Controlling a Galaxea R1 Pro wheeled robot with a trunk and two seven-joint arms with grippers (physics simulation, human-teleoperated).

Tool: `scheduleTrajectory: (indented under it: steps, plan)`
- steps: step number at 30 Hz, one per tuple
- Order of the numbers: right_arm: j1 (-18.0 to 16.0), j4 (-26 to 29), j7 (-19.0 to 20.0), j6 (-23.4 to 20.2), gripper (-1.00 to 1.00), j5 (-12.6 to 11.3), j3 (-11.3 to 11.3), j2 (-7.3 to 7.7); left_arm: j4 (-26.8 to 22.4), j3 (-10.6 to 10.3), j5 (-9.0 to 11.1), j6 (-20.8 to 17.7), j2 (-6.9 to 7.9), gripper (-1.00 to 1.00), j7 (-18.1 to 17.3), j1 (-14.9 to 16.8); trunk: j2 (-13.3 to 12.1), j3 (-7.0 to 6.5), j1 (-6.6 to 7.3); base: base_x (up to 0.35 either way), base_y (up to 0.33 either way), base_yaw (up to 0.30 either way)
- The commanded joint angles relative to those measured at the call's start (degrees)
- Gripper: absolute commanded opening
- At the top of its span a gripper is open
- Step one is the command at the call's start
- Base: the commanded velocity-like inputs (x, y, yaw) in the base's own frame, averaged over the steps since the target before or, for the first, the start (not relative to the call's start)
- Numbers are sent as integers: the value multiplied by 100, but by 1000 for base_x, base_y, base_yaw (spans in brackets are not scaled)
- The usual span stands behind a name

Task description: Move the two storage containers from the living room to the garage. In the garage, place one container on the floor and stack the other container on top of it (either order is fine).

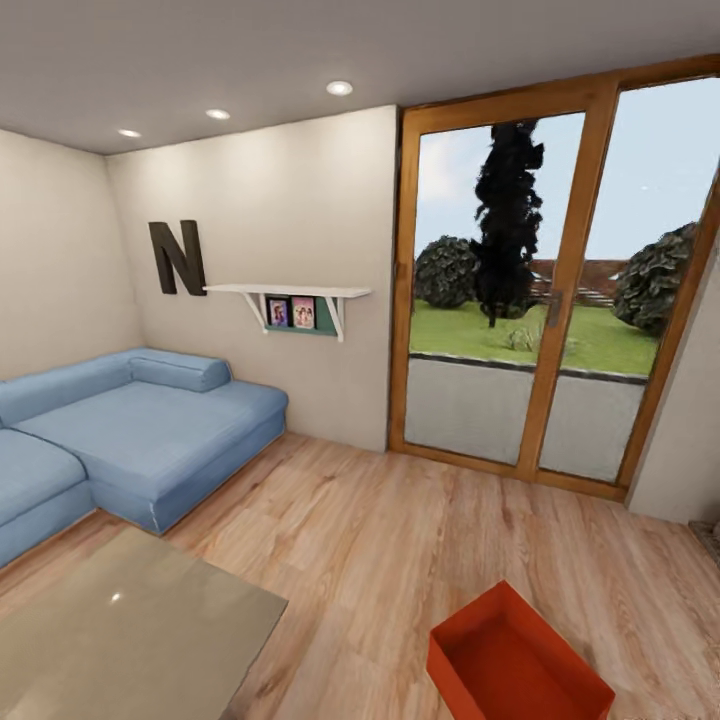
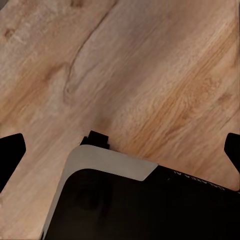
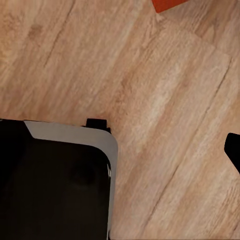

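A home living room: blue sofa, wood floor, glass garden doors.

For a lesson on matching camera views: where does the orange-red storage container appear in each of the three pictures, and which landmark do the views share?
Head view: the storage container sits on the wood plank floor at the lower right, open side up.
Left wrist view: not in this picture.
Right wrist view: an orange-red corner at the top edge, probably the container.
Shared landmark: the wood plank floor.
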State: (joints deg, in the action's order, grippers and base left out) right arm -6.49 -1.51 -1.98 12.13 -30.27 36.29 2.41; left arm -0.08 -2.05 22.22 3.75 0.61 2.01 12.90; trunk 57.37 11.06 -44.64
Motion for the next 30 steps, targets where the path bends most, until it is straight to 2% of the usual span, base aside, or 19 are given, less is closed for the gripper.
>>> scheduleTrajectory:
  steps: [1,20,30]
  plan:
    - [-7,-16,-4,26,100,-39,50,-4,-1,-23,28,12,0,100,10,2,5,8,-3,229,249,-249]
    - [-7,-16,-4,26,100,-40,46,-4,-1,-23,37,12,-8,100,13,2,5,8,-3,156,293,-249]
    - [-9,-16,-4,26,100,-40,36,-4,-1,-23,37,12,-2,100,16,2,5,8,-3,24,49,-249]
